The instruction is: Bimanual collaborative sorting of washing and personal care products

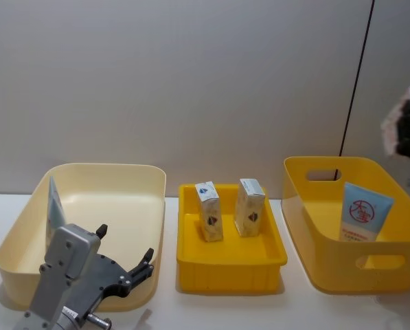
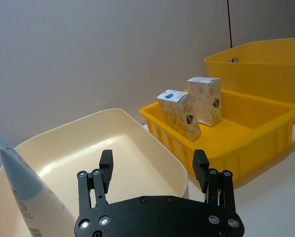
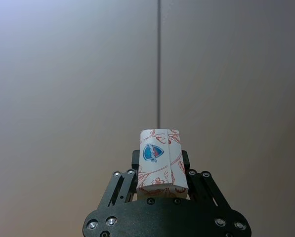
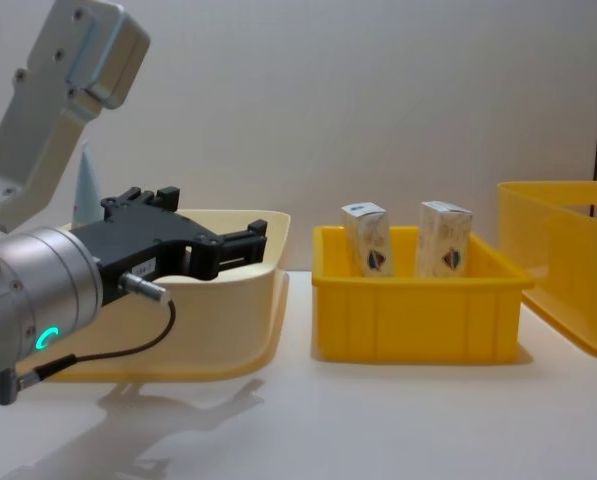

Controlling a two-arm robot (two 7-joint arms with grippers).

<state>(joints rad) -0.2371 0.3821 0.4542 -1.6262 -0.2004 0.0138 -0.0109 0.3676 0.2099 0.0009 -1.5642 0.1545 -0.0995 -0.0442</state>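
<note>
1. Spreading under everything is a white tabletop [image 1: 297, 313] that carries three plastic bins in a row.
2. On the robot's left sits a wide cream plastic bin with rounded corners [image 1: 132, 180]; a light-blue squeeze tube with a flat crimped end [image 1: 54, 206] leans upright against its left wall.
3. On the right stands a deep yellow plastic bin with cut-out handles [image 1: 308, 213], and a second light-blue tube with a red round logo [image 1: 365, 212] leans against its inside, crimped end up.
4. Between them lies a shallow yellow plastic tray [image 1: 231, 262] holding two small white cartons printed with red and blue: the left carton [image 1: 209, 211] tilts, the right carton [image 1: 250, 207] stands upright, the two close together but apart.
5. The left tool [image 2: 153, 168] hovers above the front part of the cream bin, its black fingers spread wide with nothing between them.
6. The right tool [image 3: 160, 170] is raised at the far right and clamps a third small white carton with a blue shield mark and red leaf pattern [image 3: 161, 163] between its fingers.
</note>
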